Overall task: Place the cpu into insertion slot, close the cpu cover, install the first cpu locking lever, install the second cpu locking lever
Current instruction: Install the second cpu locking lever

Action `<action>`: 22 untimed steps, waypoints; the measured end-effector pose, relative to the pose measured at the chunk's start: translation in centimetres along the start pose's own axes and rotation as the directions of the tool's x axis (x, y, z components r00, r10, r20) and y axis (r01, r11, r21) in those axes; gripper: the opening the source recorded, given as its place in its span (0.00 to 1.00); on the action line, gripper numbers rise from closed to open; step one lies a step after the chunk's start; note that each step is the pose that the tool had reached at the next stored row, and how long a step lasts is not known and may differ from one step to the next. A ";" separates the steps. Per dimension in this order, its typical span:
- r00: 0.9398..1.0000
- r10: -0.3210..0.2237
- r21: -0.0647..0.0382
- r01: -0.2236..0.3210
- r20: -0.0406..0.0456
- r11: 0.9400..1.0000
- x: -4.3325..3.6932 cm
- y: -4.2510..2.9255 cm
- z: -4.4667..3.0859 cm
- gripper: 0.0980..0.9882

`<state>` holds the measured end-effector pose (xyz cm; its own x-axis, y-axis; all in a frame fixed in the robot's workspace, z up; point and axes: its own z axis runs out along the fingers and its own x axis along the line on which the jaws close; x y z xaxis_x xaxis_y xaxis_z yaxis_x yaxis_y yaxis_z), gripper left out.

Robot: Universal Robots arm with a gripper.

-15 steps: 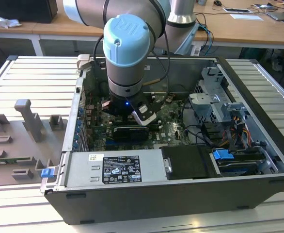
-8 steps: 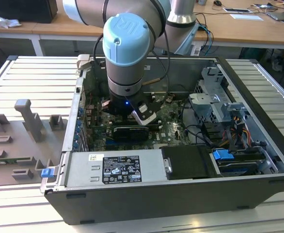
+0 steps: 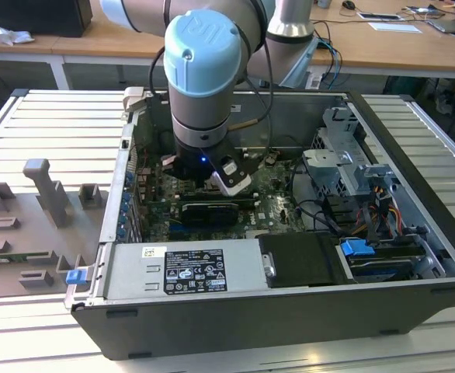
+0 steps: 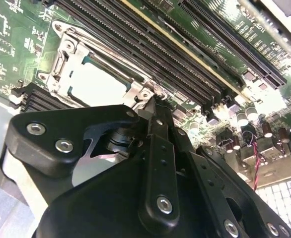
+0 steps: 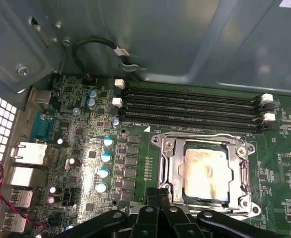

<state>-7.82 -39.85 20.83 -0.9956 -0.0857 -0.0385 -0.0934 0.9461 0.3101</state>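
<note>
The gripper, fingers pressed together and holding nothing, hangs just beside the socket's near edge. The cpu sits in the insertion slot under the cpu cover. Memory slots border the socket's far side, capacitors crowd lower left, and the case wall closes the top.

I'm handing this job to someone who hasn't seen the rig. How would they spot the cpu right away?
Start at the open computer case and find the green motherboard with its long black memory slots. Beside those slots sits the cpu cover, a silvery frame. The cpu is the pale, smudged metal square showing through its cut-out, the only plain flat plate among the small components.
</note>
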 end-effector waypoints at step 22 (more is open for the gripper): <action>1.000 0.000 0.000 0.000 0.000 1.000 -0.06 0.50 -1.54 0.01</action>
<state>-7.82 -39.85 22.46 -0.9956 -0.0857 -0.0384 -0.0935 0.9461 0.3101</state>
